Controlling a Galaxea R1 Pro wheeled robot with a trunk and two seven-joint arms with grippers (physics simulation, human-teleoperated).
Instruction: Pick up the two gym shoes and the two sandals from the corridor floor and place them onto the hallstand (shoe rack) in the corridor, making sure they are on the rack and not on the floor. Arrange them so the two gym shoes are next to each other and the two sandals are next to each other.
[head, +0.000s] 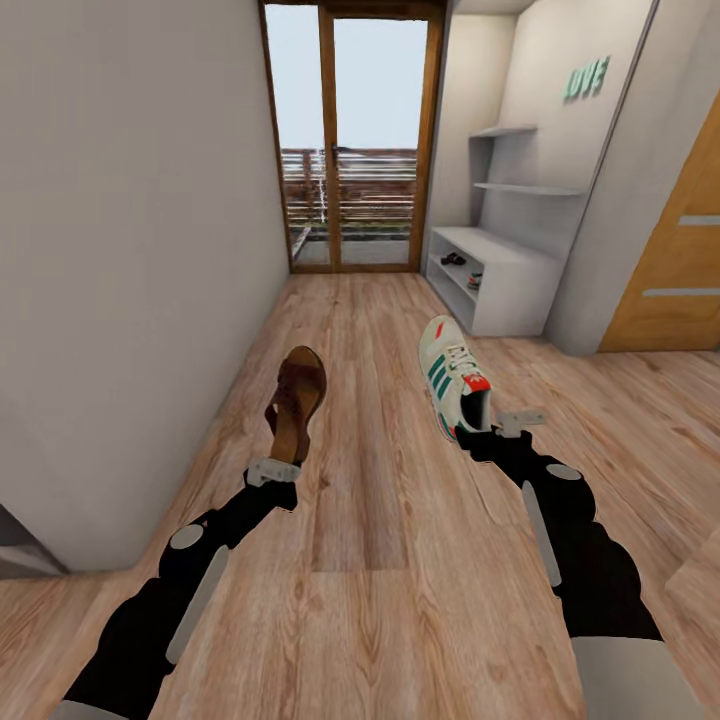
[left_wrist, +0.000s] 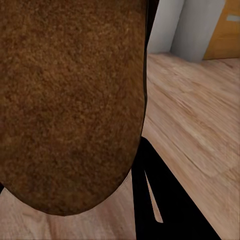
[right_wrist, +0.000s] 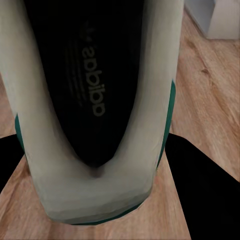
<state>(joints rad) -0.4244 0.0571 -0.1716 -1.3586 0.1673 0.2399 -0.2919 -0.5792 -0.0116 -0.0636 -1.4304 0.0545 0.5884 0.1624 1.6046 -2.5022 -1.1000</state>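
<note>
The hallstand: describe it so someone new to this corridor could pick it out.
Look down the corridor toward the glass balcony door, then to the right wall. The hallstand is the low pale grey-white unit in that recess, with open shelves holding small dark items. Two staggered wall shelves above it and green LOVE lettering distinguish it.

Left arm (head: 190, 570): black shell, grey oval joint caps, pale strip.
Right arm (head: 580, 540): same livery, white base segment.

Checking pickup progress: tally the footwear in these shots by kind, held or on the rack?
Sandal, held by the left gripper: 1
Gym shoe, held by the right gripper: 1
Small items on the hallstand shelves, kind unclear: 2
Total: 2 shoes confirmed, 2 unidentified.
</note>
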